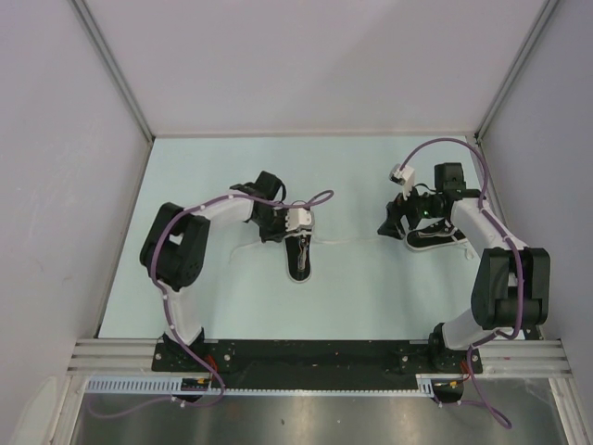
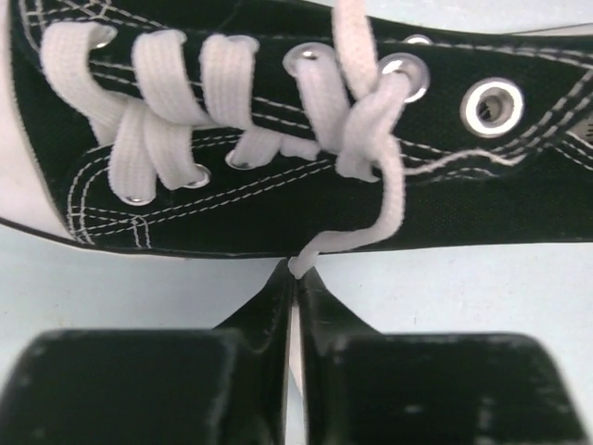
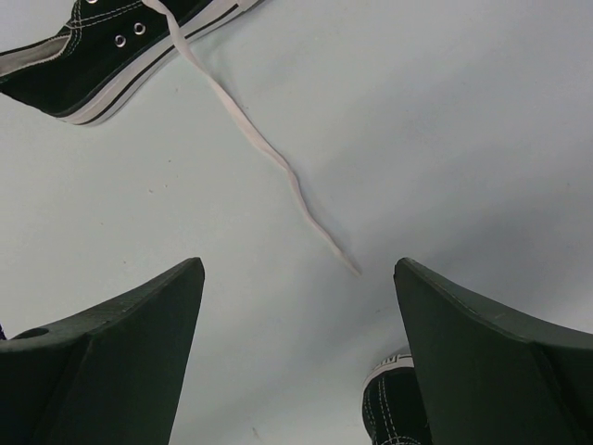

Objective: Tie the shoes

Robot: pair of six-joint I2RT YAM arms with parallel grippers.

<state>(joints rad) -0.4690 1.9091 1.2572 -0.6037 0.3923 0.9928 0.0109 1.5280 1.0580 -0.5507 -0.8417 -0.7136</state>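
Note:
A black sneaker point(image 1: 299, 252) with a white toe cap stands mid-table; its laced side fills the top of the left wrist view point(image 2: 278, 199). One white lace point(image 2: 389, 199) drops from the upper eyelets to my left gripper point(image 2: 296, 272), which is shut on it just beside the sole. The shoe's other lace point(image 3: 278, 162) trails across the table, and its tip lies just ahead of my right gripper point(image 3: 298, 269), which hangs open above the table with nothing between its fingers. A second sneaker point(image 1: 435, 236) lies under the right arm, its end showing by the right finger point(image 3: 394, 408).
Grey walls with metal corner posts point(image 1: 139, 111) enclose the pale table point(image 1: 371, 176) on three sides. Purple cables loop over both arms. The black mounting rail point(image 1: 306, 354) runs along the near edge.

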